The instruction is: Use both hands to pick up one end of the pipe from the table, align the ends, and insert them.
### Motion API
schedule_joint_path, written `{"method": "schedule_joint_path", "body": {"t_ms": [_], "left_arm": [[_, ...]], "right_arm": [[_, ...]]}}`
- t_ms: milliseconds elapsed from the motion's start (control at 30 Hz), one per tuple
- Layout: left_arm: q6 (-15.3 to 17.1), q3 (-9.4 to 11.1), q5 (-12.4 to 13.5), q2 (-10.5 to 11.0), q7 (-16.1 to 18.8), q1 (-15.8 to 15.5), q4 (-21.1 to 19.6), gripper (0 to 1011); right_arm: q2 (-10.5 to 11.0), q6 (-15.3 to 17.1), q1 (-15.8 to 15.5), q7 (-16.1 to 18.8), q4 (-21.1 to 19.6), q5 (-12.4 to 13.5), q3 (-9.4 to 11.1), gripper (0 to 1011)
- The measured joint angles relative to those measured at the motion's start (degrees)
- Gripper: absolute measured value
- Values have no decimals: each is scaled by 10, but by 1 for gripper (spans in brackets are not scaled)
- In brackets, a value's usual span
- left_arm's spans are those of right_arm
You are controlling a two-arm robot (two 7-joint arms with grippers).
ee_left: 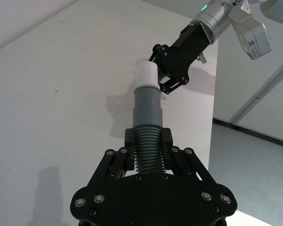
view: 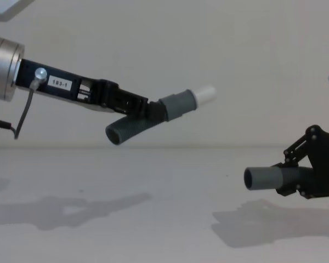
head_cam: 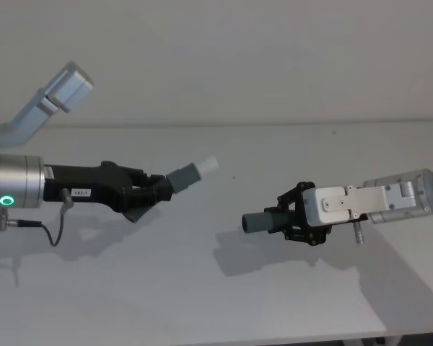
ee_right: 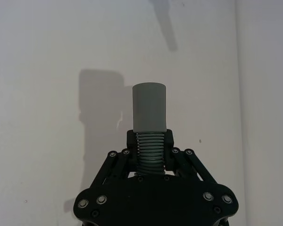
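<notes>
Both pipe pieces are held above the white table [head_cam: 202,295]. My left gripper [head_cam: 166,189] is shut on the ribbed middle of one dark grey piece [view: 178,105], whose white tip [head_cam: 208,164] points up and to the right. The same grip shows in the left wrist view [ee_left: 148,141]. My right gripper [head_cam: 287,218] is shut on the other piece [head_cam: 260,222], whose open round mouth [view: 250,178] faces left, lower than the white tip. A gap separates the two ends. In the right wrist view this piece [ee_right: 150,106] sticks straight out of the gripper [ee_right: 150,140].
A silver-grey arm link [head_cam: 58,94] rises at the back left. A thin cable [head_cam: 47,229] hangs under the left wrist. The table's front edge [head_cam: 274,340] runs along the bottom, and its side edge [ee_left: 212,117] drops to the floor.
</notes>
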Motion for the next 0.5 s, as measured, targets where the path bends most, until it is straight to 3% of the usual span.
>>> {"method": "schedule_joint_path", "body": {"t_ms": [500], "left_arm": [[-1,24,-4,3,-25,-8,23,289]], "right_arm": [[0,0,0,0,0,0,0,272]]}}
